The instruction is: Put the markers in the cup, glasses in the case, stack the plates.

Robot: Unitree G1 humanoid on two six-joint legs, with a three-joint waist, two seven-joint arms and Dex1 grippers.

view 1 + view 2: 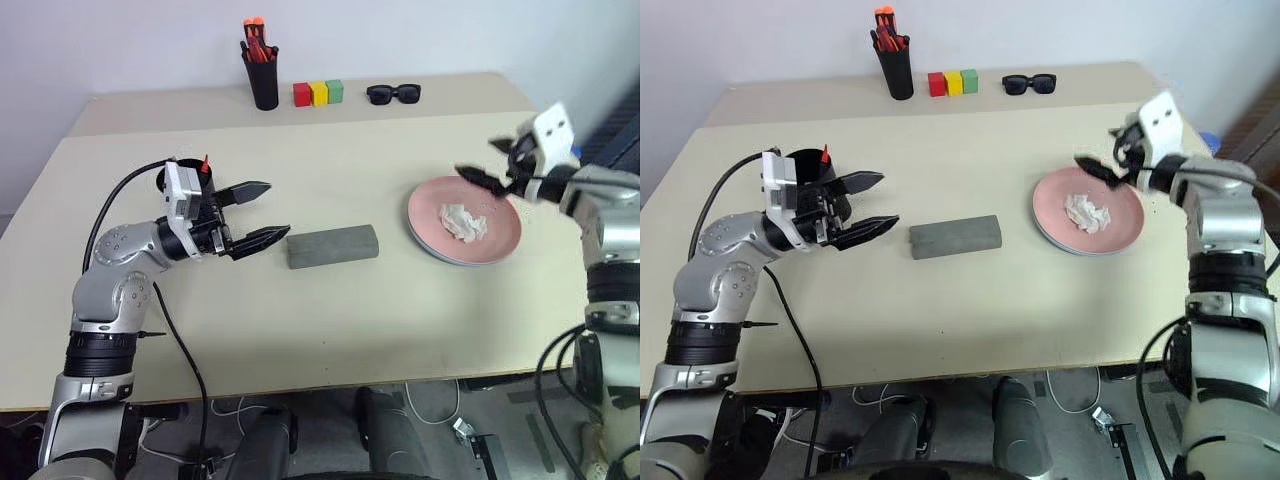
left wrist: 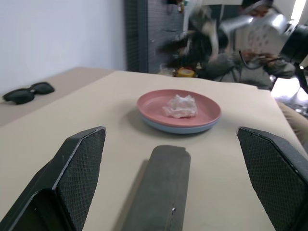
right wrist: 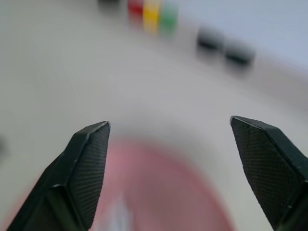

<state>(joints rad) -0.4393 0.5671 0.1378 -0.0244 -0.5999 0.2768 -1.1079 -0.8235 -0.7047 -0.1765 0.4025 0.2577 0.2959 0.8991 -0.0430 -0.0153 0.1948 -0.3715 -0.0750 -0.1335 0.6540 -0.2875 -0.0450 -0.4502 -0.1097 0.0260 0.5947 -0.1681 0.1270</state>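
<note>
Plates (image 1: 465,222) lie stacked at the right of the counter (image 1: 330,310), the salmon pink one on top of the light blue one, whose rim shows under it in the left wrist view. A crumpled white tissue (image 1: 462,221) rests in the pink plate. The grey glasses case (image 1: 333,246) lies closed near the middle of the counter, its long axis running left to right. The wide black cup (image 1: 812,166) stands at the left, partly hidden behind the left wrist, with the red tip of a marker (image 1: 825,154) poking up from it; a second marker cannot be made out.

The left gripper (image 1: 256,214) has its fingers spread wide and holds nothing; it hovers just left of the case's left end, pointing right along the case's length. The right gripper (image 1: 484,180) hangs above the far right rim of the plates, its fingers also wide apart and empty.

Judging from this, the stack looks done, and the case is the thing nearest to hand: it lies straight ahead of the left fingers, end-on, well apart from the right arm. Whether the glasses are inside the shut case cannot be seen.
</note>
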